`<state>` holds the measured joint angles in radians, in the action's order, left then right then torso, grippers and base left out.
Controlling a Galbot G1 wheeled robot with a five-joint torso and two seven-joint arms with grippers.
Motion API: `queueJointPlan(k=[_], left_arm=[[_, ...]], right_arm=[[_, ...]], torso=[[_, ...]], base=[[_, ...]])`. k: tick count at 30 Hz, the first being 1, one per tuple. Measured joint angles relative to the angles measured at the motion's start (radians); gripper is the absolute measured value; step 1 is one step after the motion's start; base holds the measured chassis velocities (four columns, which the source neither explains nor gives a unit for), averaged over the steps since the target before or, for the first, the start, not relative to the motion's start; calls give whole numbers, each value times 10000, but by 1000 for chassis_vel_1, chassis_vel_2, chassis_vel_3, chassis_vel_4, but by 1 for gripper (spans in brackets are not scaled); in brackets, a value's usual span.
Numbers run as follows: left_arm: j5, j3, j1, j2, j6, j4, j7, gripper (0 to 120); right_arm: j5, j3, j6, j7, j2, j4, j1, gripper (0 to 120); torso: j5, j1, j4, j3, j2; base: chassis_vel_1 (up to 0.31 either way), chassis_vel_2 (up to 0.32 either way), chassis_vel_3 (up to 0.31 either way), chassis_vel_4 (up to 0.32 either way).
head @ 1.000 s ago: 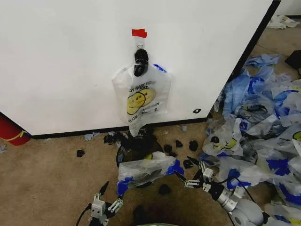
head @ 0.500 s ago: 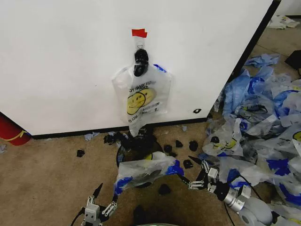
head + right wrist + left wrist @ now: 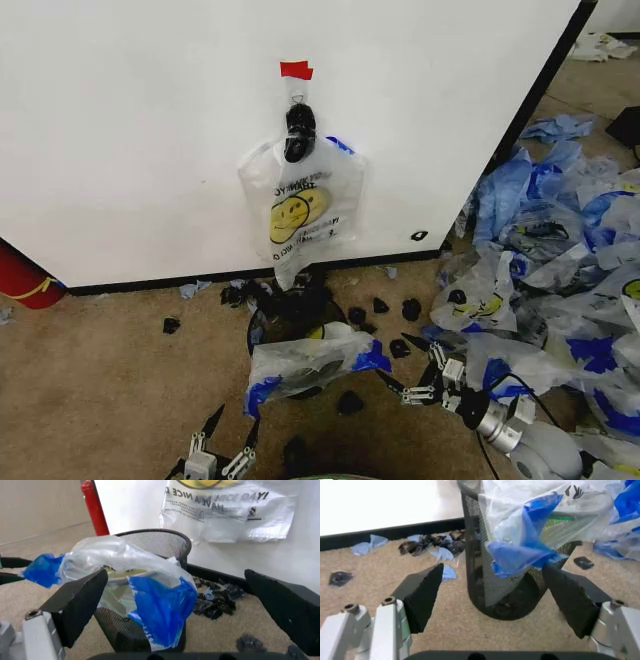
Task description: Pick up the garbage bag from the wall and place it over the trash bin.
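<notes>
One garbage bag (image 3: 300,205), whitish with a yellow smiley face, hangs on the white wall from a black clip under red tape; its printed lower part (image 3: 225,510) faces the right wrist camera. A second clear bag with blue handles (image 3: 312,362) (image 3: 530,536) (image 3: 125,560) lies draped over the rim of the black mesh trash bin (image 3: 285,318) (image 3: 490,577) (image 3: 160,540). My left gripper (image 3: 235,422) (image 3: 492,569) is open, low and a short way in front of the bin. At the draped bag's blue corner, my right gripper (image 3: 397,355) (image 3: 175,573) is open, holding nothing.
A mass of blue-and-clear bags (image 3: 560,260) covers the floor on the right. Small black scraps (image 3: 380,305) lie around the bin on the carpet. A red cylinder (image 3: 25,280) (image 3: 95,506) stands by the wall at the left.
My left gripper has drawn back from the draped bag's blue corner toward the bottom edge. The right gripper shifted slightly right. Both bags stayed put.
</notes>
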<state>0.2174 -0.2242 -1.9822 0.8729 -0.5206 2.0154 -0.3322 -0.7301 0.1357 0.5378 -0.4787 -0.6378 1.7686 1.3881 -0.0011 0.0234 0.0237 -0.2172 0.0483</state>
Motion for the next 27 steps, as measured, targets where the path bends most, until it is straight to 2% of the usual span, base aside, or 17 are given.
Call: queueJointPlan(k=[6,9,14,18,19,20,23,25,26,27], left_arm=[[-197,-638,-737,68,-237,46,-65,81],[-131,-992,-1015,51,-329,327,-101,81],[555,-1240,-545,-302,-72,963,-225,80],[1880,-1249,1024,-1335,447,1525,-397,82],[2196,-1247,1388,-1688,544,1616,-437,83],[2196,-1247,1388,-1688,544,1616,-437,83],[3016,-1566,1809,-2462,750,2087,-450,82],[3571,-1899,1885,-3024,911,2544,-350,84],[3571,-1899,1885,-3024,911,2544,-350,84],[3734,-1929,2031,-3290,993,2678,-275,84]], right_arm=[[-28,49,-1,-24,109,93,20,100],[-65,151,-1,-54,80,154,41,100],[-202,741,-31,2,-245,536,273,100],[-589,1559,-115,712,-470,1447,570,100],[-725,1771,-131,941,-490,1706,623,100],[-725,1771,-131,941,-490,1706,623,100],[-1034,1930,-318,1495,-471,2194,418,100],[-1263,1904,-525,1786,-372,2465,85,100],[-1263,1904,-525,1786,-372,2465,85,100],[-1309,1967,-580,1868,-324,2578,41,100]], torso=[[-1,0,-2,0,0],[2,0,-4,0,0],[4,0,-3,0,0],[-2,1,0,-1,0],[-7,1,8,-1,1],[-7,1,8,-1,1],[2,1,9,-2,1],[10,1,-17,-3,1],[10,1,-17,-3,1],[3,1,-12,-3,1]], base=[[0,0,0,0],[0,0,0,0],[0,0,0,0],[0,0,0,0],[0,0,0,0],[0,0,0,0],[0,0,0,0],[0,0,0,0],[0,0,0,0],[0,0,0,0]])
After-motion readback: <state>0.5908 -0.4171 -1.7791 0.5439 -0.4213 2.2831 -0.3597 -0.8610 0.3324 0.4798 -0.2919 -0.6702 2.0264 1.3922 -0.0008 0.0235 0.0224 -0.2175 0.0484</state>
